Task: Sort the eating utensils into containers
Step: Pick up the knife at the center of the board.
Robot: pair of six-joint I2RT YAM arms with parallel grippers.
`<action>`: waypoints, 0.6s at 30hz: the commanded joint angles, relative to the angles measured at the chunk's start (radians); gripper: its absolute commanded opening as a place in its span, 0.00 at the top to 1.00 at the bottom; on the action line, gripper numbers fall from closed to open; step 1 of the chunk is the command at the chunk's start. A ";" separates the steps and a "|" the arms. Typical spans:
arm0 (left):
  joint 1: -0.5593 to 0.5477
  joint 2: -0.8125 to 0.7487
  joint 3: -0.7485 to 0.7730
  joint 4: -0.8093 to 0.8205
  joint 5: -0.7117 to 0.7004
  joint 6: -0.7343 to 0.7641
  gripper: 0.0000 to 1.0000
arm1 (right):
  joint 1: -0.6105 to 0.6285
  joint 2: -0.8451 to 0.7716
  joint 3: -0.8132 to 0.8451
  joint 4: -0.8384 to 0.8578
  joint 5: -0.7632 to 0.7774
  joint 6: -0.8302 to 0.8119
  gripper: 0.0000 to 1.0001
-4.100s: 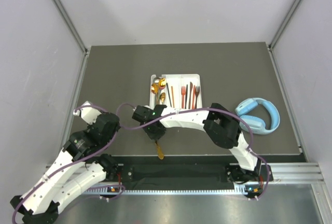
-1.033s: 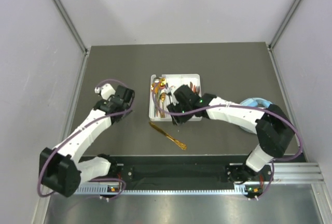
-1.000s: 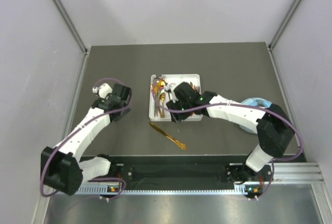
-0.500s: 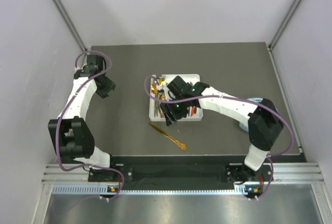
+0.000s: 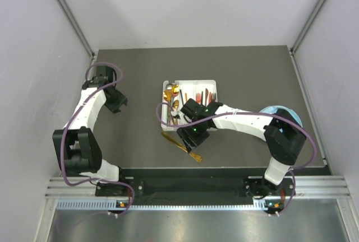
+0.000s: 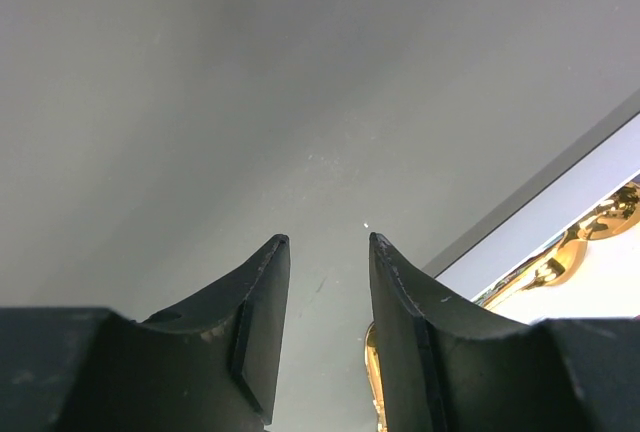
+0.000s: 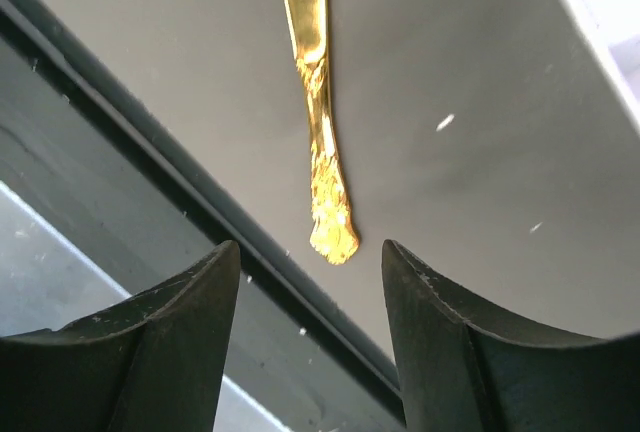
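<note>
Hovering just off the near edge of the white tray (image 5: 190, 82), the right end effector (image 5: 189, 136) is held over a gold utensil (image 5: 192, 153) that is laid flat on the dark surface (image 5: 140, 74). In the right wrist view the fingers (image 7: 180, 322) are spread wide, with the ornate tip of the gold utensil (image 7: 318, 102) seen between them and touched by neither; nothing is grasped by the right end effector (image 7: 310, 250). The utensil is set at a slant, just beside the tray's near edge and outside every compartment. Inside the tray, gold spoons (image 5: 173, 92) are gathered at its left end and red forks (image 5: 206, 96) are lined up toward its right end. Light-blue headphones (image 5: 289, 112) are partly hidden by the right arm, to the right of the tray. The left end effector (image 5: 118, 101) is kept well to the left of the tray; its fingers (image 6: 262, 302) are parted and empty above bare surface, with the tray's wall (image 6: 560, 232) seen beyond them.
</note>
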 commanded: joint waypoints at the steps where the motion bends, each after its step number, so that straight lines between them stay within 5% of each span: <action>1: 0.000 -0.036 -0.003 0.005 0.010 0.018 0.58 | 0.026 0.037 0.028 0.090 0.078 -0.023 0.41; 18: 0.000 -0.087 -0.095 0.028 -0.005 0.060 0.59 | 0.143 0.229 0.091 0.158 0.359 0.011 0.44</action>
